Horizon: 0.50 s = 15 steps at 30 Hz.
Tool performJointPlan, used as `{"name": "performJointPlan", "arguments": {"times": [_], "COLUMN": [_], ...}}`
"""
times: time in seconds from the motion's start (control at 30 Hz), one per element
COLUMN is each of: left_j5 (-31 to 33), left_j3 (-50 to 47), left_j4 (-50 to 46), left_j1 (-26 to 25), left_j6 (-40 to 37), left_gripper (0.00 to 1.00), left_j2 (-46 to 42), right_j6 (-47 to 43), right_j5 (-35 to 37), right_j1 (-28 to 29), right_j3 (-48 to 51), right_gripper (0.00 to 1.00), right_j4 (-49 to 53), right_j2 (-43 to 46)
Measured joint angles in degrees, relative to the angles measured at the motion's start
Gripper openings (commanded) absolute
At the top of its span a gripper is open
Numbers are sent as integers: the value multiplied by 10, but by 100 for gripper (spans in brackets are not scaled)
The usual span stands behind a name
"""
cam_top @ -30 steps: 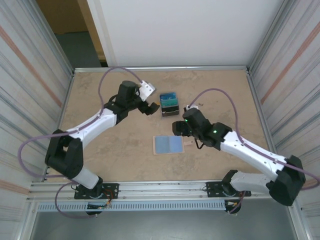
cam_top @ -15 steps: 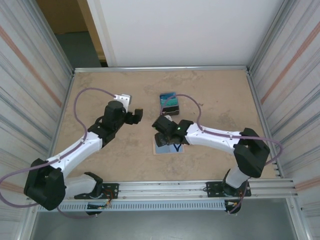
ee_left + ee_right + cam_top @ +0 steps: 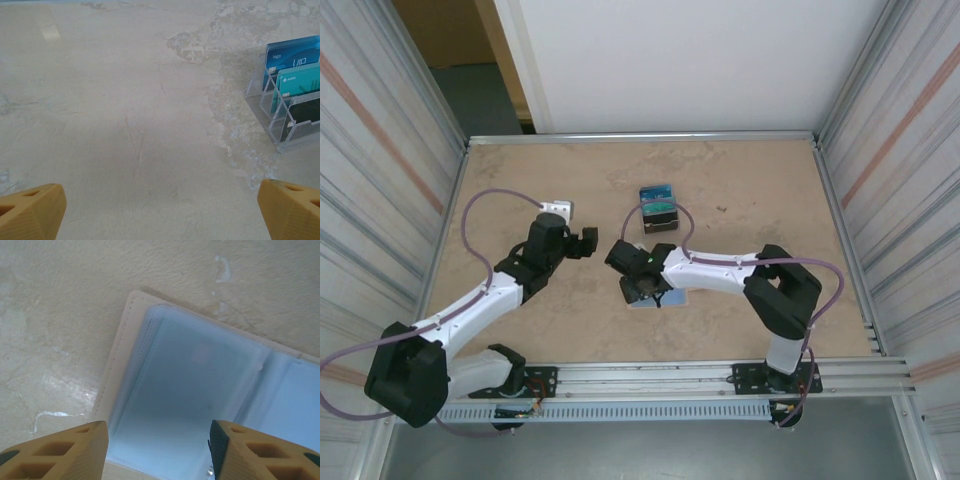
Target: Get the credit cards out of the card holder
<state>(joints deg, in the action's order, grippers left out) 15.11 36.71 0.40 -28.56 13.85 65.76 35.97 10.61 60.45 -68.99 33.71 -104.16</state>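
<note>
The card holder (image 3: 665,297) is a beige folder lying open and flat, with pale blue clear pockets (image 3: 200,390). My right gripper (image 3: 642,284) hangs low over its left page, open (image 3: 157,452), with nothing between the fingers; I cannot tell whether a card is in that pocket. Blue, teal and dark credit cards (image 3: 295,80) stand upright in a clear slotted rack (image 3: 658,208) behind it. My left gripper (image 3: 588,240) is open (image 3: 160,210) over bare table, left of the rack.
The tabletop (image 3: 750,180) is a mottled beige board with metal walls on both sides and a rail at the near edge. The right arm's purple cable (image 3: 685,225) loops close to the rack.
The left gripper drew back left, away from the rack. The right arm swung left and came down over the open holder, its jaws narrowing somewhat.
</note>
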Motion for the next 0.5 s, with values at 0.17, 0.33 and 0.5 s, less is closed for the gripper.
{"name": "performJointPlan", "arguments": {"times": [0.17,0.33,0.5], "left_j5": [0,0,0], "left_j3": [0,0,0], "left_j4": [-4,-6,-6], "left_j1": [0,0,0], "left_j6": [2,2,6], "left_gripper": [99,99,99], "left_j2": [0,3,4], "right_j6": [0,0,1], "right_j5": [-7,-13,-12], "right_j1": [3,3,3], "right_j3": [-1,-1,2], "right_gripper": [59,59,57], "right_j4": [1,0,0], "right_j2": [-12,-13,-18]}}
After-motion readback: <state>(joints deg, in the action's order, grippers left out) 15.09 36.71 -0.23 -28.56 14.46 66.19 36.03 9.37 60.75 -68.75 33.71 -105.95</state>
